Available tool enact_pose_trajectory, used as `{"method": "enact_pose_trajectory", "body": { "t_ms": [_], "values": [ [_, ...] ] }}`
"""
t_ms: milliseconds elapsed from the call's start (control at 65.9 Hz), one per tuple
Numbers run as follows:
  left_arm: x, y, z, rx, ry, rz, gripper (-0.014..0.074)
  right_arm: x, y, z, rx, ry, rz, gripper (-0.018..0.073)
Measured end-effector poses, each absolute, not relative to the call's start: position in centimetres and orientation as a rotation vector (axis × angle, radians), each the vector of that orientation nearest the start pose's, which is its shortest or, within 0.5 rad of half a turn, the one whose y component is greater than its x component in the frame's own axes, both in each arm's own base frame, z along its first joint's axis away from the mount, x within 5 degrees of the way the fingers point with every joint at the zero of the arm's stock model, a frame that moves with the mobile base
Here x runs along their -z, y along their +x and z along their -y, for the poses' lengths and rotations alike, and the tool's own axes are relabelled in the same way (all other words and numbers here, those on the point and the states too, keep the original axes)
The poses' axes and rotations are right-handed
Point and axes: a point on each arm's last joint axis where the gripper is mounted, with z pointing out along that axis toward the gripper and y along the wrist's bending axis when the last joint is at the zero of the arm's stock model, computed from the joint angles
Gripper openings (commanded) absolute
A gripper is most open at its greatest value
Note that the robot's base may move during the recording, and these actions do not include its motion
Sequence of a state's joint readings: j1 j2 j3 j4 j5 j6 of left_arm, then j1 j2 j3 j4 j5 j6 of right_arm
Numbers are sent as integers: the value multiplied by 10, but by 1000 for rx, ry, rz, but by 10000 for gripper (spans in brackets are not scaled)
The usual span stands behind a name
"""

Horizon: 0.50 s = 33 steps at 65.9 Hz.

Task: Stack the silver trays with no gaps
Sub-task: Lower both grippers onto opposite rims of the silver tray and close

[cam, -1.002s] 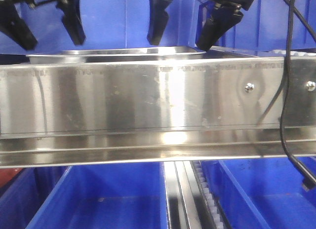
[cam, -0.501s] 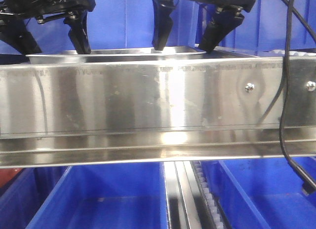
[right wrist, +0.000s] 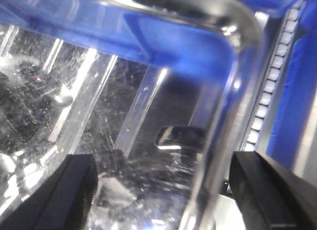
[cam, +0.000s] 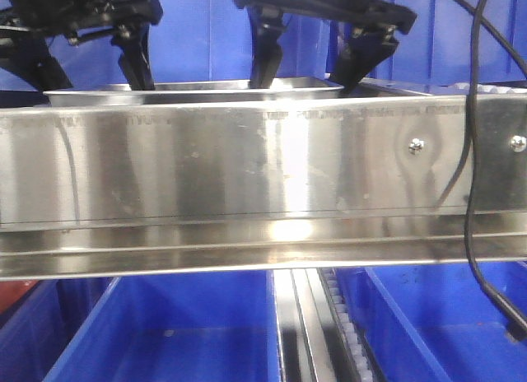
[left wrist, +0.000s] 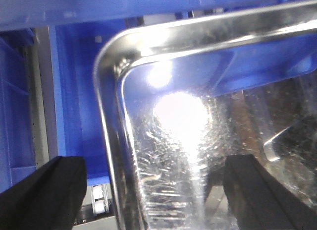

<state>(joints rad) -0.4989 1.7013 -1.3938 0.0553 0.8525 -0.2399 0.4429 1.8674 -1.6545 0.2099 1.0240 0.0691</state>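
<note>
Lower now, your left tool [cam: 95, 79] and right tool [cam: 302, 84] reach the silver tray [cam: 189, 89] behind the steel rail [cam: 247, 160]; both are spread open, straddling its corner rims.

Steel shelf [cam: 247, 164] with a tray [cam: 193, 90] showing just above its top edge, beneath the left tool [cam: 86, 69] and right tool [cam: 306, 73]; screws [cam: 417, 145] lower right of the right tool.
</note>
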Motion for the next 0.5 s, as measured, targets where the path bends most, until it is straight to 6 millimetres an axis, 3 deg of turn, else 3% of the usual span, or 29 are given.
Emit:
{"method": "enact_pose_trajectory", "body": {
  "t_ms": [349, 501],
  "values": [
    [-280, 326, 173, 171, 380, -2643, 461, -289, 363, -191, -425, -414, -2727, 433],
    [-280, 326, 173, 171, 380, -2643, 396, -289, 363, -191, -425, -414, -2727, 400]
  ]
}}
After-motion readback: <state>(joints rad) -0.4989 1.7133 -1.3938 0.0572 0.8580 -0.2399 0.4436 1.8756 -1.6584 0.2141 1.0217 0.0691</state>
